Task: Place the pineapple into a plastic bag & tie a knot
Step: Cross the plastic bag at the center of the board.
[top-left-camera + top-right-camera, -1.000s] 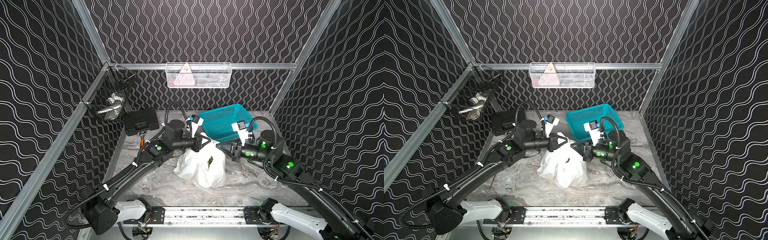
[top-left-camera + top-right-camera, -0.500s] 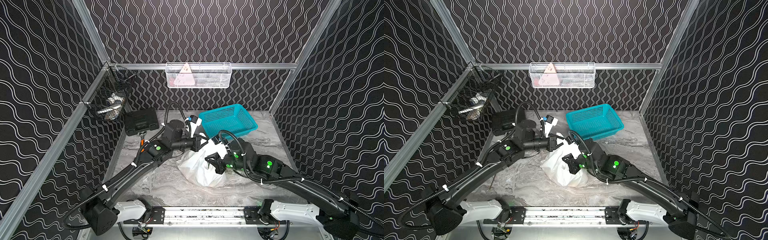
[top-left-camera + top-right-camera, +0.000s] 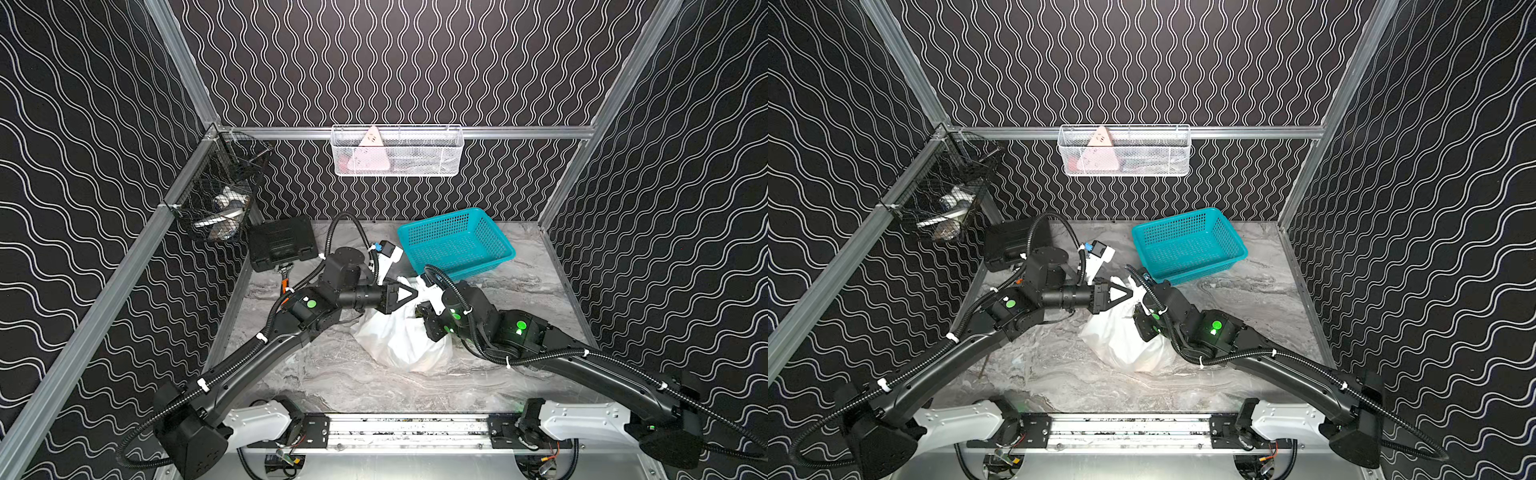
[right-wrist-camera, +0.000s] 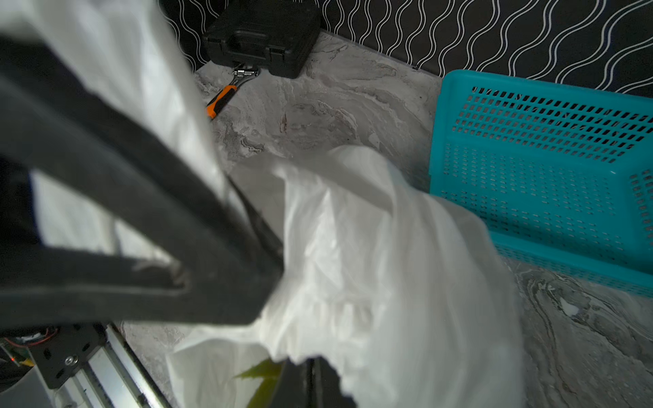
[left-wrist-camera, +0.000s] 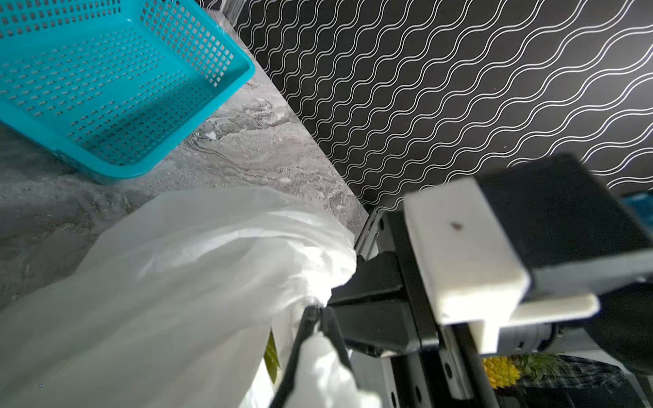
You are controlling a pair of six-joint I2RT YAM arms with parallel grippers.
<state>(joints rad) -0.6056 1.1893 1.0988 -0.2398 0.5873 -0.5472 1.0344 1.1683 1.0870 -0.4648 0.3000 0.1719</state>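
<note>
Now | right fingers point(image 4: 300, 381) have swung across beside left fingers point(image 5: 310, 321) | both pinched shut on plastic bag point(image 3: 399, 340) handles (pineapple point(image 4: 261, 374) inside) | knot crossing likely underway.

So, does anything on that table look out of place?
Only a small thing: an orange-handled wrench lies loose on the marble table, outside the shut black tool case beside it. The teal basket also sits skewed to the walls.

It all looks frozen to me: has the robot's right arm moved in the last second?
Yes. The right arm swung off the teal basket's front edge toward the front rail, and now reaches over the plastic bag.
</note>
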